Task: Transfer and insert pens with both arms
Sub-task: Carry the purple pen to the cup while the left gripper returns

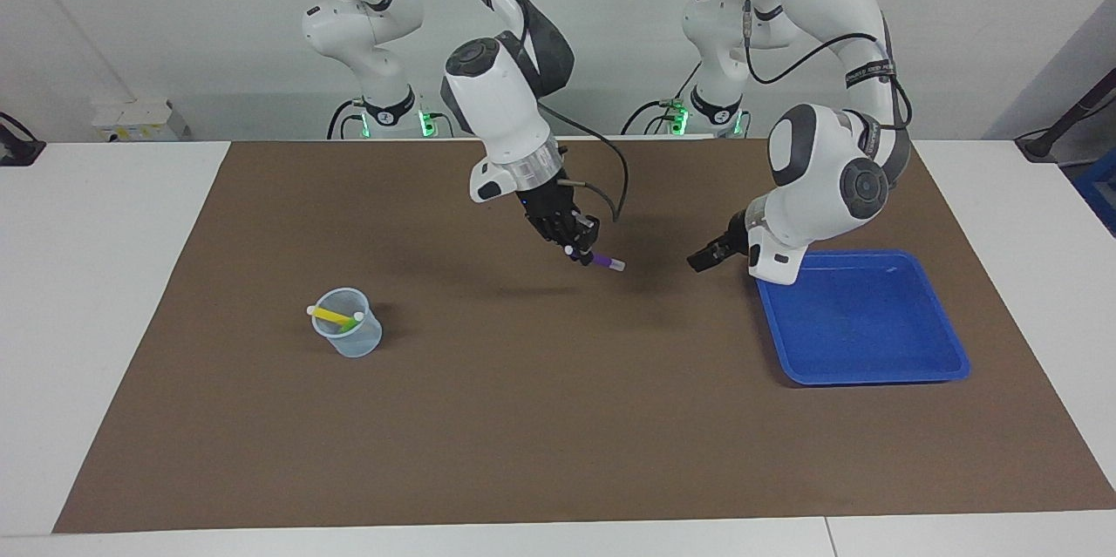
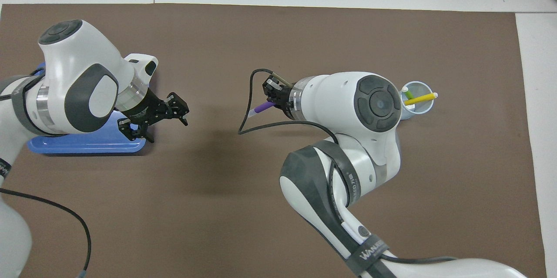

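Pens: two of three were already in the clear cup (image 1: 347, 336) toward the right arm's end of the table, the yellow pen (image 1: 331, 314) lying slanted across the rim and the green pen (image 2: 408, 94) poking up inside it. The purple pen (image 1: 603, 261) was the last one out, pinched at its barrel by my right tool (image 1: 575, 245), pale cap end pointing toward the left arm's side, up in the air over the middle of the brown mat (image 1: 558, 417), not touching it. My left tool (image 1: 703, 260) had its fingers spread with nothing in them, hanging just beside the blue tray (image 1: 950, 365), clear of the pen. The tray looked bare from both views, so I judged the pick-up side finished and the handover of the third pen complete. What I reckoned was left: carry the purple pen over the mat to the cup, tip it more upright, drop it in beside the other two. The yellow one lying across the mouth narrowed the opening, so I saw that as the one awkward bit. Left arm had nothing more to fetch as far as I could see.
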Controlling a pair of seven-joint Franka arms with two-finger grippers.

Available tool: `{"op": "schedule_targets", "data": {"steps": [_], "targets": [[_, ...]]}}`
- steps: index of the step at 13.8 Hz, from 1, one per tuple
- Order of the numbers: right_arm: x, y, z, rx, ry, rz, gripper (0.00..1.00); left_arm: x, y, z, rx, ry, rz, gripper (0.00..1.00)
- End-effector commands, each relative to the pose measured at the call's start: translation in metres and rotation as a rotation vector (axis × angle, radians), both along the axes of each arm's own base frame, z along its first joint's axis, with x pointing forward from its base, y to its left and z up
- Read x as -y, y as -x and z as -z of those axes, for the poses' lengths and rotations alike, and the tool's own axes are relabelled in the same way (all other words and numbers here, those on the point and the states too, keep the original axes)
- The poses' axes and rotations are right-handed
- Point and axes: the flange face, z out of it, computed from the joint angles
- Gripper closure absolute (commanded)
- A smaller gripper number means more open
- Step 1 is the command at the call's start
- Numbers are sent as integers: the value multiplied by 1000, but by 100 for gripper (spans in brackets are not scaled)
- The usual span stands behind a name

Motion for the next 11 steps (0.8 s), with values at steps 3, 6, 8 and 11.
{"op": "schedule_targets", "data": {"steps": [3,6,8,11], "targets": [[77,-10,-27,17,143,-218,100,-55,-10,-22,150,78,320,0],[129,-18,-35,30,266,-345,100,-66,-22,-32,229,-22,363,0],[158,-22,-38,49,368,-459,100,-64,-23,-51,273,-99,413,0],[195,-28,-44,77,552,-632,100,-80,-28,-57,311,-110,381,0]]}}
